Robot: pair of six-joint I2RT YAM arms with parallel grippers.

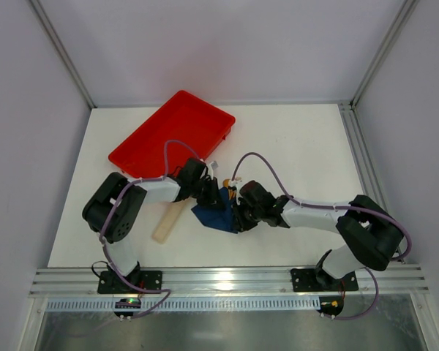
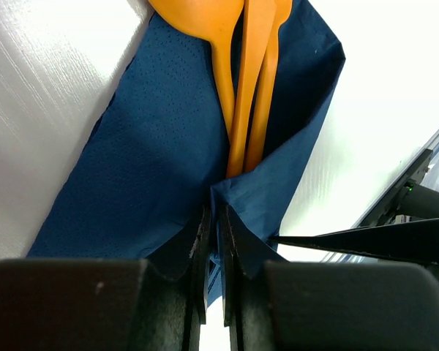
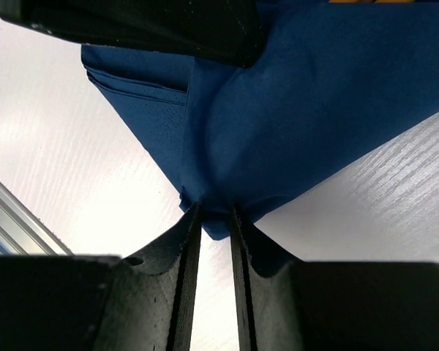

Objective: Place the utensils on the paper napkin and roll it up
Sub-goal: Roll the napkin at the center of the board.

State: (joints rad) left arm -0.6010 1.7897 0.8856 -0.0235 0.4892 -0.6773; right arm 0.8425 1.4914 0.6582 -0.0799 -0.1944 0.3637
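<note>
The navy paper napkin [image 1: 214, 217] lies mid-table between both grippers. In the left wrist view three orange utensils [image 2: 241, 73] lie side by side on the paper napkin [image 2: 161, 146], handles running into a raised fold. My left gripper [image 2: 218, 219] is shut on that fold; in the top view it [image 1: 214, 196] comes in from the left. My right gripper [image 3: 214, 212] is at a corner of the paper napkin [image 3: 314, 110], jaws part open and not yet closed on it; in the top view it [image 1: 238, 212] comes in from the right. Only the utensils' orange tips [image 1: 227, 183] show there.
A red tray [image 1: 172, 135] lies tilted at the back left. A pale beige flat strip [image 1: 168, 221] lies on the table just left of the napkin, under my left arm. My right gripper's finger [image 2: 351, 241] shows close beside the left jaws.
</note>
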